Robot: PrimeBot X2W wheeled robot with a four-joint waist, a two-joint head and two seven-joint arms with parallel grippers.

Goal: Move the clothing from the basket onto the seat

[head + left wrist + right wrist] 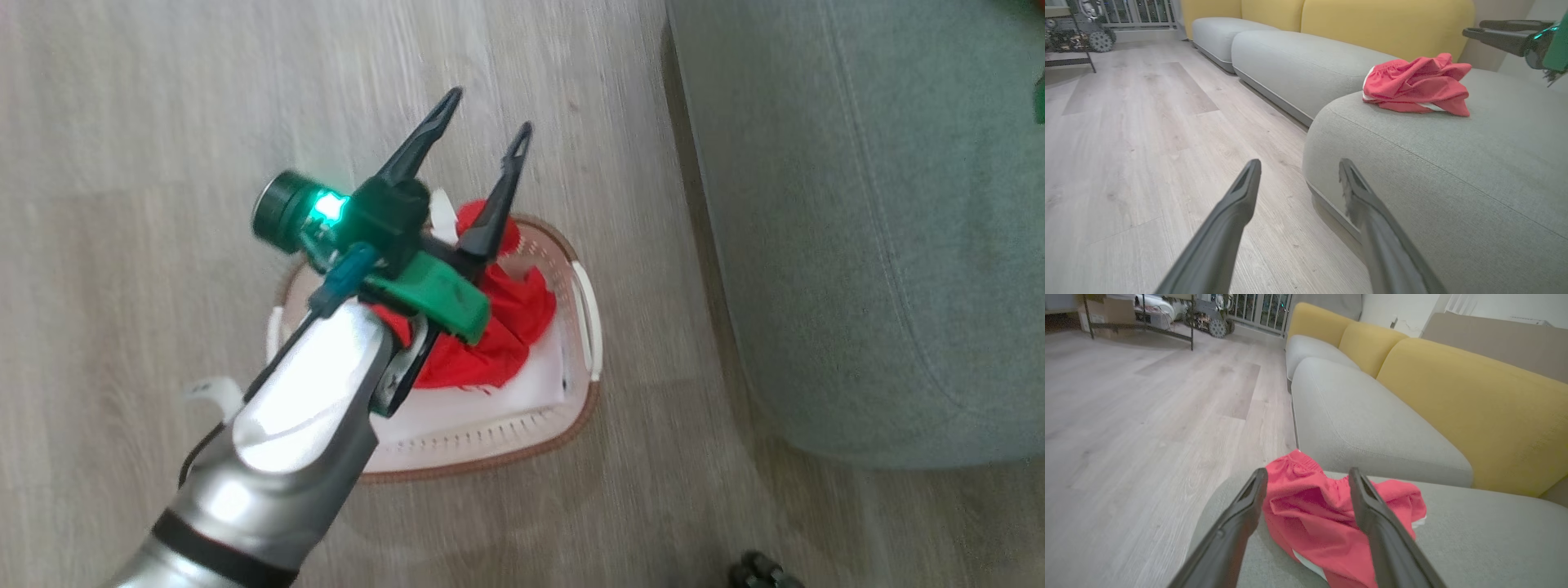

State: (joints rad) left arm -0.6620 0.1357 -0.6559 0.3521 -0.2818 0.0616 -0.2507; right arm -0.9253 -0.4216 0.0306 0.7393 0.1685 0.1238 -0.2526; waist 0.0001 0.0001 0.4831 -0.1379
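The left gripper [486, 114] is seen raised over the basket [490, 437], its fingers spread wide with nothing held between them. A crumpled red garment [514, 327] is left lying in the basket on a white liner sheet [531, 392], on the wooden floor [163, 122] beside the seat [857, 245]. Red shorts [1310, 514] with white trim are heaped on the seat cushion, beneath the right gripper [1307, 473], whose fingers are likewise parted and empty.

I count one cream basket [490, 437], two heaps of red clothing [510, 327] [1417, 83], three grey seat cushions [1372, 428] and three yellow back cushions [1474, 416].
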